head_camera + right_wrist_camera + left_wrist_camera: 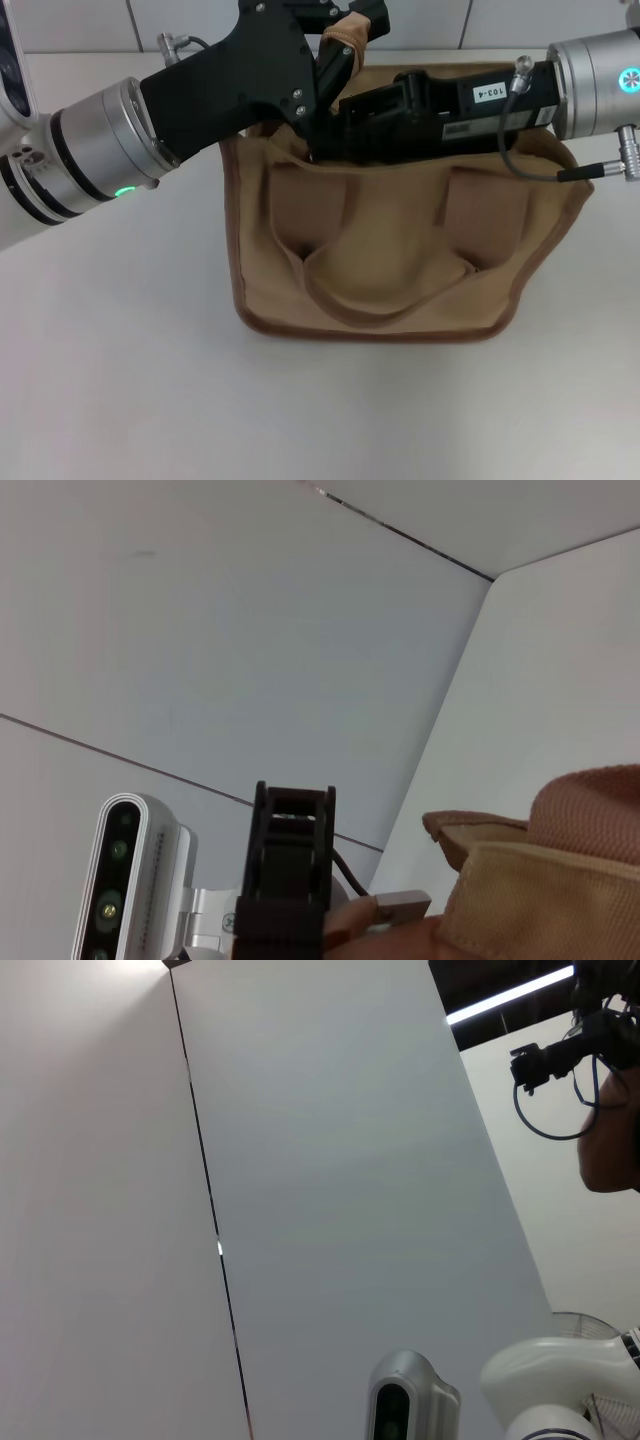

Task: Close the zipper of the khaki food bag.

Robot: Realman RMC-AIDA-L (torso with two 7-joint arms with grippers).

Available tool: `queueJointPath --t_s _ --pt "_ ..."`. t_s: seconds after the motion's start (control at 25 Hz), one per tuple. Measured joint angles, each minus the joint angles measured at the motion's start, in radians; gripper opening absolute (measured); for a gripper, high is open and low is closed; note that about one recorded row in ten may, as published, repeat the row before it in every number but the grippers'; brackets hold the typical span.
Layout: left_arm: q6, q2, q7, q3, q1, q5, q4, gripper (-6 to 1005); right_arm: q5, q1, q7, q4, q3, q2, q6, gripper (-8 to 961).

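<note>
The khaki food bag stands on the white table, one looped handle hanging down the near side. My left gripper reaches over the bag's far left corner and is shut on a tan strap lifted above the top. My right gripper lies flat along the bag's top from the right, its tips hidden behind the left gripper's body. The zipper is covered by both grippers in the head view. In the right wrist view, khaki fabric shows beside a small flat grey tab, possibly the zipper's pull.
The white table spreads around the bag, with a tiled wall behind it. A grey cable loops off the right wrist over the bag's right end. The left wrist view shows wall panels, a person's head, a white robot arm and a grey camera housing.
</note>
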Motion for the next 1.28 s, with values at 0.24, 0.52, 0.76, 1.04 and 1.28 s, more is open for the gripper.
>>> queueJointPath --t_s 0.24,0.52,0.76,1.04,1.28 --pt "-0.002 0.0 0.0 -0.015 0.014 -0.013 0.0 62 0.0 -0.007 -0.002 -0.001 -0.001 -0.004 -0.004 337" --pt "-0.004 0.001 -0.001 -0.017 0.017 -0.016 -0.001 65 -0.001 -0.02 -0.002 -0.009 0.002 -0.01 0.001 337" --pt "-0.008 0.0 -0.001 -0.018 0.017 -0.018 -0.001 68 -0.001 -0.025 -0.002 -0.014 0.004 -0.012 -0.008 336" --pt "-0.024 0.0 -0.001 -0.019 0.015 -0.03 -0.001 72 0.002 -0.041 0.001 -0.077 0.007 -0.012 -0.054 331" --pt "-0.024 0.0 -0.007 -0.018 0.008 -0.031 -0.001 74 0.001 -0.056 0.004 -0.116 0.001 -0.005 -0.047 310"
